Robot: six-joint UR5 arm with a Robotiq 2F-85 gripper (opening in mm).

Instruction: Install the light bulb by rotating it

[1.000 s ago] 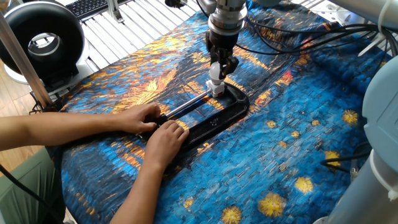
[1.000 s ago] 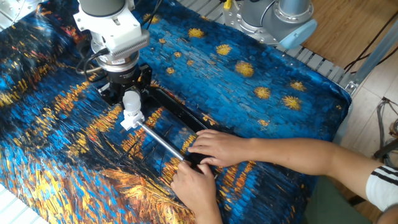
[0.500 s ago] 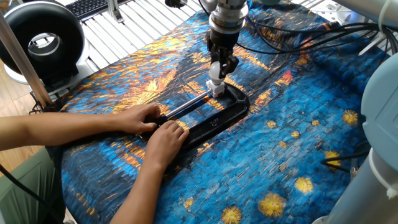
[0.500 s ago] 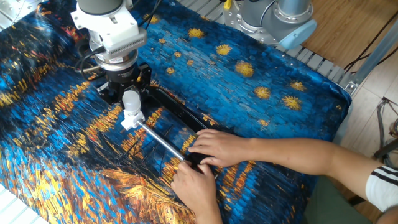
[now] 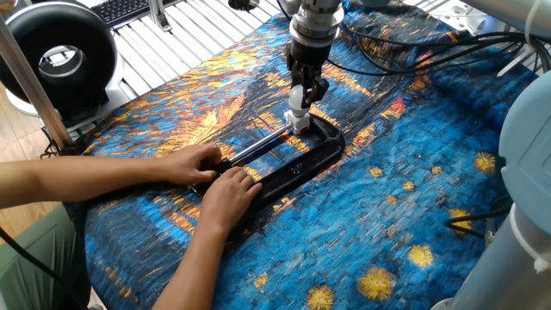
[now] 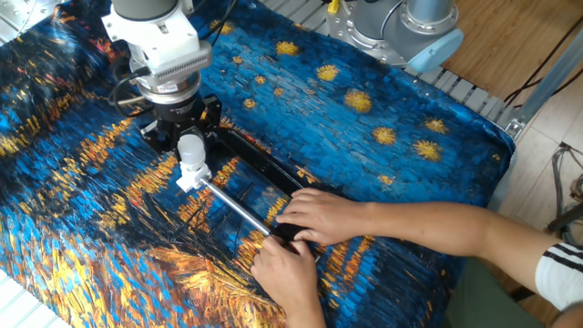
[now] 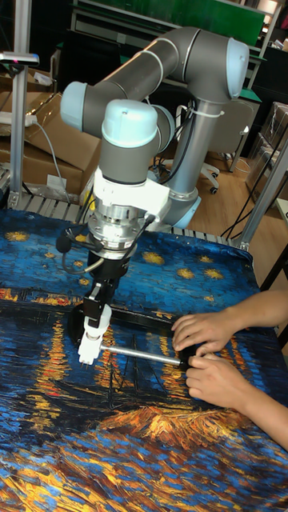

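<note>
The light bulb (image 5: 297,97) (image 6: 190,149) (image 7: 99,318) is a small white globe standing upright on the white socket block (image 5: 300,122) (image 6: 190,176) (image 7: 88,349). My gripper (image 5: 302,86) (image 6: 187,135) (image 7: 101,302) points straight down and is shut on the bulb from above. Its black fingers (image 6: 204,117) flank the globe. The socket block sits at the end of a black C-clamp (image 5: 297,169) (image 6: 260,167) lying flat on the cloth. The bulb's screw neck is hidden where bulb meets socket.
A person's two hands (image 5: 215,176) (image 6: 305,228) (image 7: 204,352) press on the clamp's far end and its steel screw rod (image 5: 258,145) (image 6: 235,208). A blue and orange painted cloth (image 5: 405,189) covers the table. A black round fan (image 5: 56,56) stands at the left.
Hardly anything differs: the gripper head has stayed in place, shut on the bulb over the socket. The hands and clamp have not moved.
</note>
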